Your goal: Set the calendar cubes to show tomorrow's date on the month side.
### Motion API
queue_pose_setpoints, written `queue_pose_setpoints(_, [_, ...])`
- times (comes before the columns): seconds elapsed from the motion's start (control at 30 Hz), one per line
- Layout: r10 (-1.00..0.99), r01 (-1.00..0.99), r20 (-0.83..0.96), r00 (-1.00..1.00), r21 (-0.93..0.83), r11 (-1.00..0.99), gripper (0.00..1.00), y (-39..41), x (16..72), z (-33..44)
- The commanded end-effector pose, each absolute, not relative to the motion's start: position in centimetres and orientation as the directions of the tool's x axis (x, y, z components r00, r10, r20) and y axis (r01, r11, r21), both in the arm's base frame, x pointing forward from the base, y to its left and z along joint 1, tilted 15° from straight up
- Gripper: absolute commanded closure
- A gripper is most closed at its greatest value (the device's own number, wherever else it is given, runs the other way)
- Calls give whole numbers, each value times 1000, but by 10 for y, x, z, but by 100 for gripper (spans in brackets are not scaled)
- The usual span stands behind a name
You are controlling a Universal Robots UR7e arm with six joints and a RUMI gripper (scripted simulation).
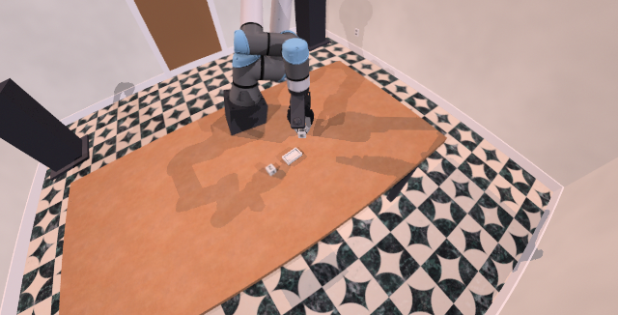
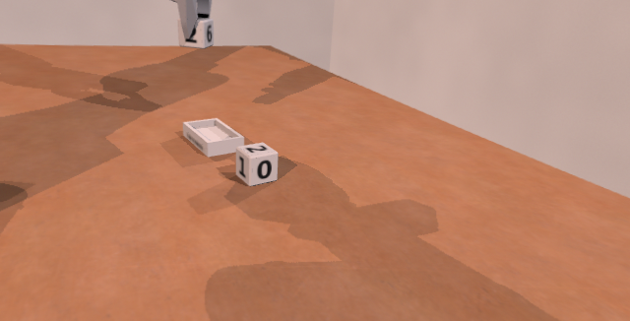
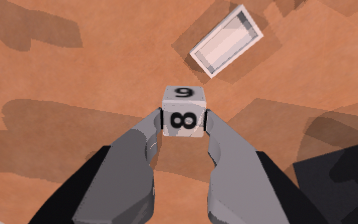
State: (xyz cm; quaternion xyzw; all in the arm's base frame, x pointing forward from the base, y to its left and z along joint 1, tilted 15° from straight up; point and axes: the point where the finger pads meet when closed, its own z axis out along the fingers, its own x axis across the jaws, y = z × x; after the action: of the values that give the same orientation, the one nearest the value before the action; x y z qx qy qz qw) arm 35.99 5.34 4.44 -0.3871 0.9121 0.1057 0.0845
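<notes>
My gripper (image 1: 302,130) (image 2: 196,28) (image 3: 183,110) is shut on a white number cube (image 1: 301,135) (image 2: 205,40) (image 3: 184,131), held above the table behind the tray. In the wrist view it shows an 8 lying sideways and a 6 or 9 beyond it. The exterior view shows an upright 6 and a sideways digit partly hidden by a finger. The white tray (image 1: 292,156) (image 2: 225,147) (image 3: 225,44) is empty; dark lettering, too small to read, marks one long side. The other cube (image 1: 270,169) (image 2: 257,164) sits flat on the table near the tray, with 2 on top and 1 and 0 on visible sides.
The arm's dark base block (image 1: 246,118) stands on the orange table (image 1: 145,238), behind and left of the tray in the top view. Two dark pillars (image 1: 41,128) (image 1: 311,13) stand beyond the table. Arm shadows cross the table top.
</notes>
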Motion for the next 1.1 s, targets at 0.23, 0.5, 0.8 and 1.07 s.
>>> queue_pose_setpoints(0.23, [-484,-513,-184,-855,174,840,89,68,361,48])
queue_pose_setpoints(0.5, [-332,-358,-152,-931,204,911,89,79,360,49])
queue_pose_setpoints(0.8, [-206,-230,-124,-971,224,947,89,88,358,51])
queue_pose_setpoints(1.07, [-63,-83,-89,-994,241,967,89,99,356,53])
